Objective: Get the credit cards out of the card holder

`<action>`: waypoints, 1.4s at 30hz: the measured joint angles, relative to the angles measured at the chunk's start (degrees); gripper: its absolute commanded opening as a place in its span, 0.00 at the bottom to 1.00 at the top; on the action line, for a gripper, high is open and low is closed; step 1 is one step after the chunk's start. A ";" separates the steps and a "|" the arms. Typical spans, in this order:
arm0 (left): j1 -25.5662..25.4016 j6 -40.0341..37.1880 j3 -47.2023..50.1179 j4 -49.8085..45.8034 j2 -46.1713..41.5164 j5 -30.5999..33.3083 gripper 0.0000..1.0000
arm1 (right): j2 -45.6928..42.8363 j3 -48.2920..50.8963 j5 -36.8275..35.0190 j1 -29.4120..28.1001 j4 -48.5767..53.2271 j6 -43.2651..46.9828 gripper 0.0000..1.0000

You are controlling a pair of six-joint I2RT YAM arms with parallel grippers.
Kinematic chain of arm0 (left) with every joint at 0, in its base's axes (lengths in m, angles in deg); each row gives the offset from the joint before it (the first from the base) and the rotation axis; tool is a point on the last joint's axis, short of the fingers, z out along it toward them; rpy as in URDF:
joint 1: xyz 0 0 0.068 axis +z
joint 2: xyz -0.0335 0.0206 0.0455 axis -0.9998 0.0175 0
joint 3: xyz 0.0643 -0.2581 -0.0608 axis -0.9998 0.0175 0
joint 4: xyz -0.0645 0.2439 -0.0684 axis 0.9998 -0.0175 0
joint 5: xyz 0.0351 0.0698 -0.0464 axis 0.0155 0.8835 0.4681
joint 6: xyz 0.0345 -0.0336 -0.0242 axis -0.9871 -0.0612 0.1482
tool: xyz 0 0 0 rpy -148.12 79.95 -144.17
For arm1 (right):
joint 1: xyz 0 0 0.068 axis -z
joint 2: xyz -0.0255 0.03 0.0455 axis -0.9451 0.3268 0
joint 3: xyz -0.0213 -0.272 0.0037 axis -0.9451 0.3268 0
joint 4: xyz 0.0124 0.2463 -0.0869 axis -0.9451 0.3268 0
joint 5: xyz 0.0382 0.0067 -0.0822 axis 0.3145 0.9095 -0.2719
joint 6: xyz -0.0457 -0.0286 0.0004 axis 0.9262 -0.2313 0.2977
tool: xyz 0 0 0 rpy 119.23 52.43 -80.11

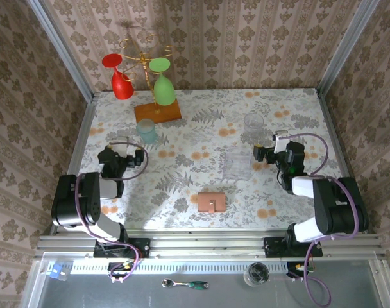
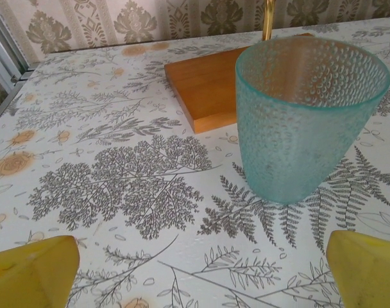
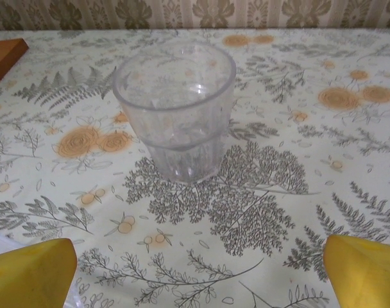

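**Hanging open, both pincers well apart from the card holder**

Nearest the arm bases, the card holder [image 1: 211, 203] lies flat and shut on the floral table [image 1: 297, 109], its snap tab across its face; it sits to the right of the left gripper [image 1: 139, 156] and to the left of the right gripper [image 1: 257, 153], behind both and well apart from each. The left gripper's yellow fingertips [image 2: 31, 269] stand spread wide with nothing between them; just ahead of them and a little to the right a dimpled teal tumbler [image 2: 307, 122] stands upright; beyond it lies the orange wooden base [image 2: 208, 90] of the glass rack. The right gripper's fingertips [image 3: 28, 273] are likewise spread and empty; straight ahead stands a clear tumbler [image 3: 176, 109]. Farthest off, a red wine glass [image 1: 120, 78] and a green wine glass [image 1: 163, 85] hang upside down.
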 measured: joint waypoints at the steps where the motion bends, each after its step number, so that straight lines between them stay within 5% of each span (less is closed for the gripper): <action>1: -0.26 0.00 0.04 -0.55 -0.85 0.59 1.00 | -1.05 -0.39 -0.09 0.00 1.22 -0.02 1.00; 8: -2.27 -0.02 -2.34 -10.29 -10.95 5.68 1.00 | -6.40 -8.48 -2.19 -0.90 15.26 -1.42 0.99; 27: -5.90 10.25 -24.83 -55.12 -24.83 6.84 1.00 | -9.73 -21.88 -10.58 -12.41 54.93 -18.99 0.57; 34: -5.88 10.95 -33.70 -69.61 -25.70 5.29 1.00 | -6.95 -24.06 -10.58 -14.60 62.75 -23.61 0.44; 42: -5.40 9.81 -31.58 -71.84 -29.14 5.09 1.00 | -1.90 -24.96 -9.55 -14.91 65.40 -27.17 0.32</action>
